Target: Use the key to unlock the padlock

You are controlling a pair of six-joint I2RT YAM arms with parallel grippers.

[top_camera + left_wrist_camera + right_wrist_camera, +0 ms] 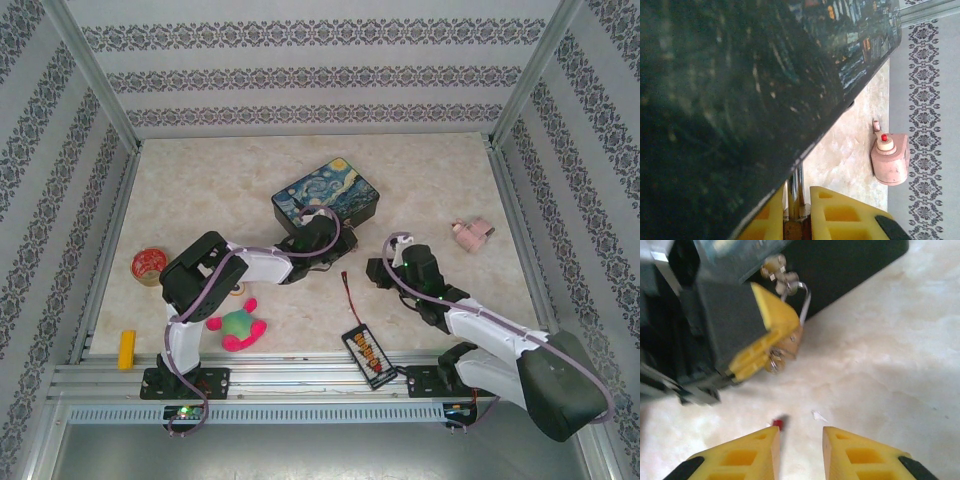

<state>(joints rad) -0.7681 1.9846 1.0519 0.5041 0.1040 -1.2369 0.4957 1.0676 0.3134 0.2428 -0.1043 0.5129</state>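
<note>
the unlocking is looking not yet done: the padlock (791,342) is sitting up against the front of the tin box (328,195), and its silver shackle (804,300) is appearing seated in the brass body, though blur is making that a guess. the left gripper (799,217) is clamping the padlock, one yellow finger (769,332) pressing along its side, so the steadying is in place. the key is proving hard to place: a silvery bit (773,363) is hanging at the padlock's lower end, and a pale sliver (817,415) is lying on the table (880,370) just ahead of the right gripper (799,452); which one is the key cannot be told. turning the lock is likely remaining. the left arm is reaching forward, wrist low by the box. the right arm is coming in from the right, its fingers standing apart with nothing showing between them, pointing at the padlock.
</note>
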